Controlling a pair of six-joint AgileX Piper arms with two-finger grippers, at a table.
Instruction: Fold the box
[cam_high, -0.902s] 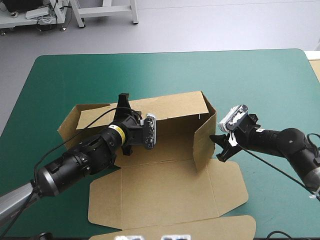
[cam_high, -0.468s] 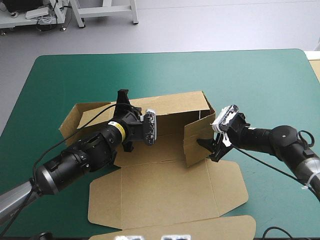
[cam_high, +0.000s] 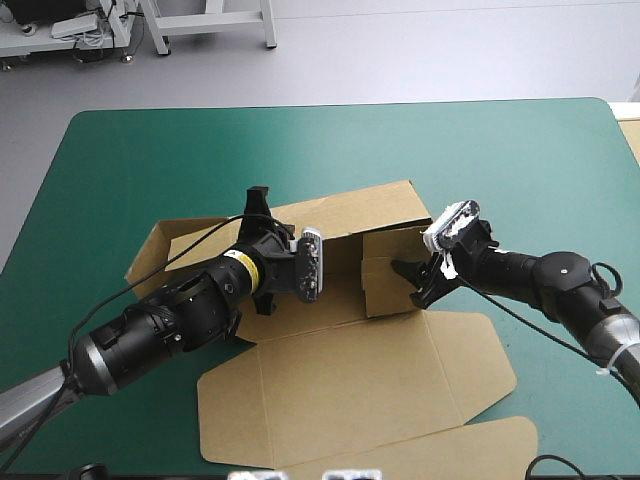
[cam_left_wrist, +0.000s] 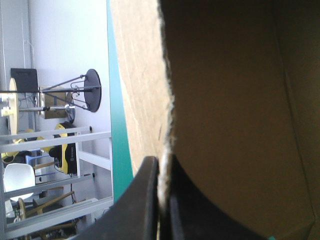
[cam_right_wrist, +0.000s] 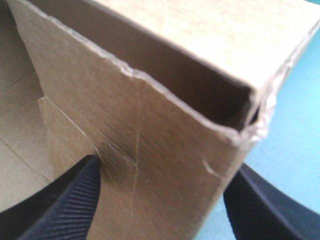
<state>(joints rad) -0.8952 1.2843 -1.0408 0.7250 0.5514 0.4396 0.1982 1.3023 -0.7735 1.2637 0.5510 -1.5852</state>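
Nearest you, the lid (cam_high: 360, 385) of the brown box (cam_high: 340, 335) lies flat on the teal-green bench (cam_high: 500, 160), with its tuck flap (cam_high: 420, 450) spread open at the near edge, so nothing is done there. The box sits mid-bench. Next out, the right gripper (cam_high: 408, 283) has its jaws apart, straddling the right side wall (cam_high: 385, 272), which stands up and is swung inward. I can't tell if it is tucked. The left gripper (cam_left_wrist: 161, 162) has its jaws clamped on the top edge of the back wall (cam_high: 350, 212), which is upright. The left side flap (cam_high: 165, 250) slopes outward, only half raised. My call is under halfway: back wall up, one side coming in. You have yet to raise the left side, then fold and tuck the walls.
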